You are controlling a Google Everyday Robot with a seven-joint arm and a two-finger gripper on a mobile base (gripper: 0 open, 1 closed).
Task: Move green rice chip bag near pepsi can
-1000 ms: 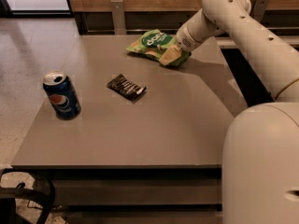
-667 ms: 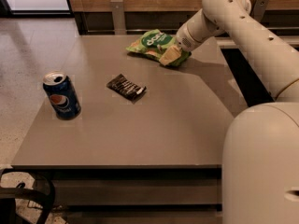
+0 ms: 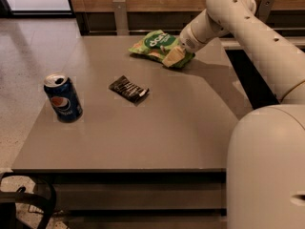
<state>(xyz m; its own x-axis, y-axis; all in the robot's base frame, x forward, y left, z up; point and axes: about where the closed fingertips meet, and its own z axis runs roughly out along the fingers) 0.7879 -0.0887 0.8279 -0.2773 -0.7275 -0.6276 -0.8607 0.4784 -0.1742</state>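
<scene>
The green rice chip bag (image 3: 155, 45) lies at the far side of the grey table (image 3: 143, 128), right of centre. My gripper (image 3: 174, 56) is down on the bag's right end, its pale fingers pressed against the bag. The pepsi can (image 3: 63, 98) stands upright near the table's left edge, far from the bag. My white arm (image 3: 248, 27) reaches in from the right.
A small black wrapper with white stripes (image 3: 128, 89) lies on the table between the can and the bag. My white base (image 3: 267, 171) fills the lower right. A wooden wall with metal posts runs behind the table. A tiled floor lies to the left.
</scene>
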